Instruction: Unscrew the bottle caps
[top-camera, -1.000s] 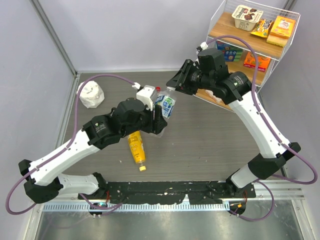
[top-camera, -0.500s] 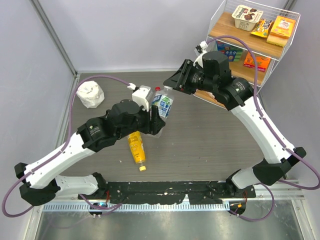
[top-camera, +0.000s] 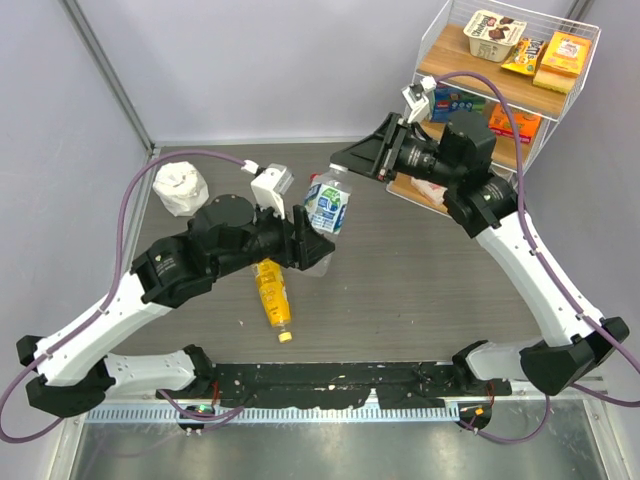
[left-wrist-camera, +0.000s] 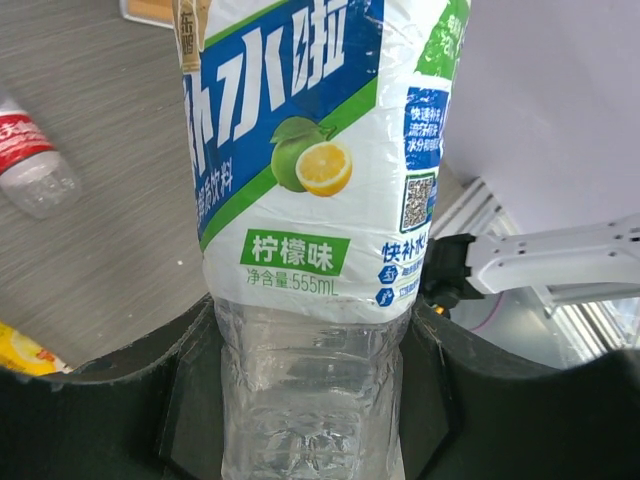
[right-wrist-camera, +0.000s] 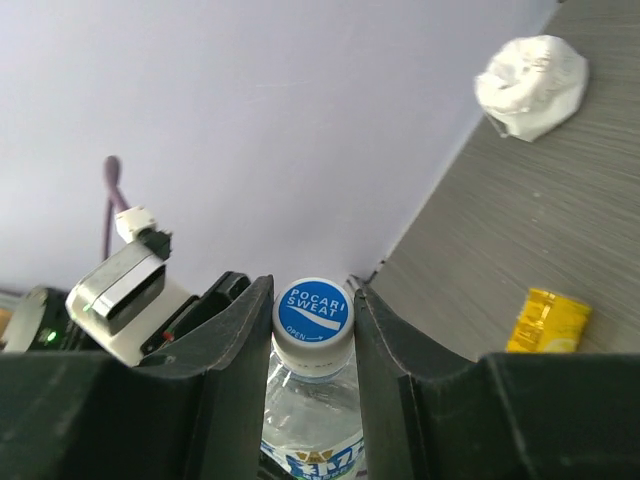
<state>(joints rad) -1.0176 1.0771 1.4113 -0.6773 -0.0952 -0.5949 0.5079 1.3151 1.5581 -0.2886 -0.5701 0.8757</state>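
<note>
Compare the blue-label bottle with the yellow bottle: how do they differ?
The blue-label bottle is clear; the yellow bottle is yellow. The blue-label bottle is gripped, left end effector on its body, right end effector on its white cap; the yellow bottle lies on the table, untouched. Both are plastic bottles.

The cap is white, the label blue-white-green

Bright, even, diffuse light; only faint, soft shadows fall on the bench. Wrist views stay sharp centrally, darker and slightly soft along the bottom edge.
</note>
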